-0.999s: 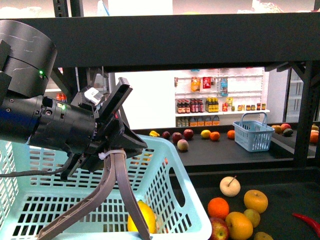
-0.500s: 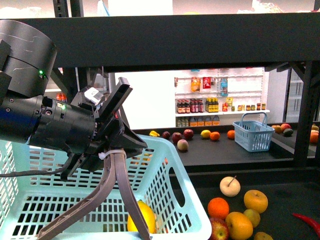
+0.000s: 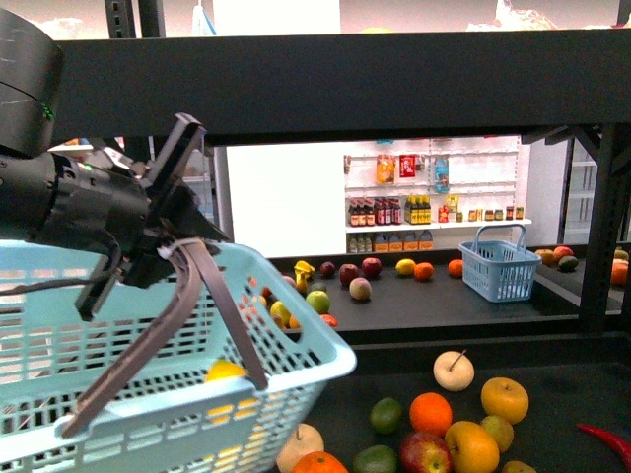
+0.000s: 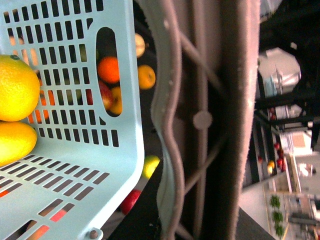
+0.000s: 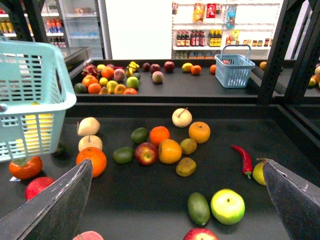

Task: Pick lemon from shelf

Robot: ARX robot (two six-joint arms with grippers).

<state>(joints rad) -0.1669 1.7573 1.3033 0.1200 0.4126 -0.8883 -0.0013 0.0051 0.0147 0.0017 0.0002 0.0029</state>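
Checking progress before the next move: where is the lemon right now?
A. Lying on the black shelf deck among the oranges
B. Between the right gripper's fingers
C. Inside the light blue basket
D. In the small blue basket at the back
C: the left wrist view shows the lemon lying inside the light blue basket, beside another yellow fruit.

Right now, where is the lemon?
The lemon lies inside the light blue basket held by the left gripper. In the left wrist view it rests against a rounder yellow fruit on the basket floor.
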